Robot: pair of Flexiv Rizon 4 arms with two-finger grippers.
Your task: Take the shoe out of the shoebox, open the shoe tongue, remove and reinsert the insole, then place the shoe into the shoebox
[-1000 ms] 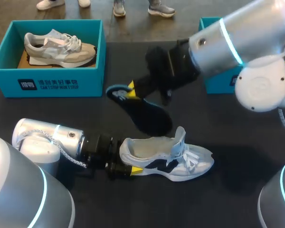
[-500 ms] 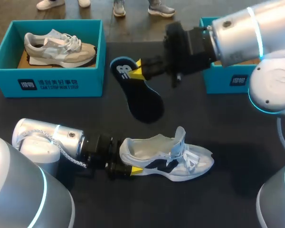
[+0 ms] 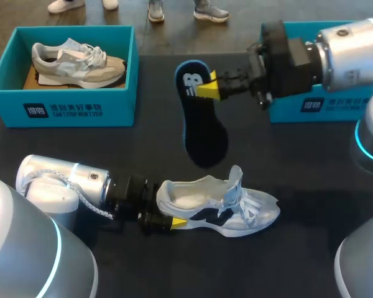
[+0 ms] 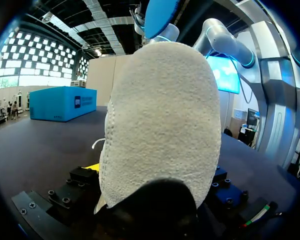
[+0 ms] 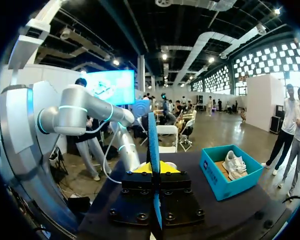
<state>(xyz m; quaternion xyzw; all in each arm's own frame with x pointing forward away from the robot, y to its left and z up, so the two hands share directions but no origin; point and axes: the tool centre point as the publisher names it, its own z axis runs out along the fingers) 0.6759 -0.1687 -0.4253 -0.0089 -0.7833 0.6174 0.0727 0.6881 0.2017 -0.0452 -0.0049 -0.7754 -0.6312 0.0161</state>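
Observation:
A white and navy shoe lies on its sole on the dark table, toe to the right, tongue standing up. My left gripper is shut on the shoe's heel; one yellow fingertip shows at its near side. In the left wrist view the pale heel fills the space between the fingers. My right gripper is shut on the heel end of a dark blue insole, which hangs in the air above and behind the shoe. In the right wrist view the insole stands edge-on between the yellow tips.
A teal shoebox at the back left holds a beige shoe. A second teal shoebox stands at the back right, partly behind my right arm. Bare table lies between the boxes and the shoe.
My right arm has carried the insole up and to the right, away from the shoe; it now hangs more upright. The shoe and the left fingertip are where they were.

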